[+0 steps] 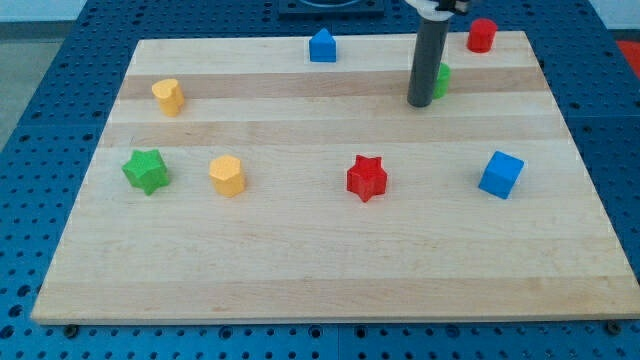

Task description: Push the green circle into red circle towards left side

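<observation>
So we've got my tip (419, 103) planted in the upper right of the frame, pressed right up against the left side of the green circle (442, 79), which mostly hides behind the rod. It's a bare rod, nothing to open or close, and it holds nothing. Red circle (482, 35) sits up and to the right of the green one, near the board (300, 270)'s top right corner, a small gap between them. Elsewhere: blue block (322, 46) with a peaked top at top centre, yellow block (168, 96) upper left, green star (146, 171) far left, another yellow block (227, 175) just right of it, red star (366, 178) mid-board, blue cube (500, 174) on the right
</observation>
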`<state>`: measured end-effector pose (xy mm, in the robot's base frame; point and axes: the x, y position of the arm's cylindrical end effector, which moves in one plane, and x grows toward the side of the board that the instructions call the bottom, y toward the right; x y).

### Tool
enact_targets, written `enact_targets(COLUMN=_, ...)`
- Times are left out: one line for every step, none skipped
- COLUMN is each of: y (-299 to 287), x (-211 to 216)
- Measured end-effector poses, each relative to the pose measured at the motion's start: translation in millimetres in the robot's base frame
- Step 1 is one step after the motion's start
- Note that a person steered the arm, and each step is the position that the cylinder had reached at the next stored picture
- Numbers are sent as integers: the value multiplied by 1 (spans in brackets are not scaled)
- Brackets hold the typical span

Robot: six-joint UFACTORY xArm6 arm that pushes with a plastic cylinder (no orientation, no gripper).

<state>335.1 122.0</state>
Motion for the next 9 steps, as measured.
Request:
enact_targets(y=23, x=-32)
enact_targets(y=35, x=-84)
enact_targets(y=39, x=-101)
enact_targets(y=36, x=-81)
enact_targets(y=0, x=-74)
enact_targets(y=-28, x=-111)
enact_targets(y=-32, x=-143)
enact_targets(y=-19, x=-142)
enact_targets(y=18, x=-142)
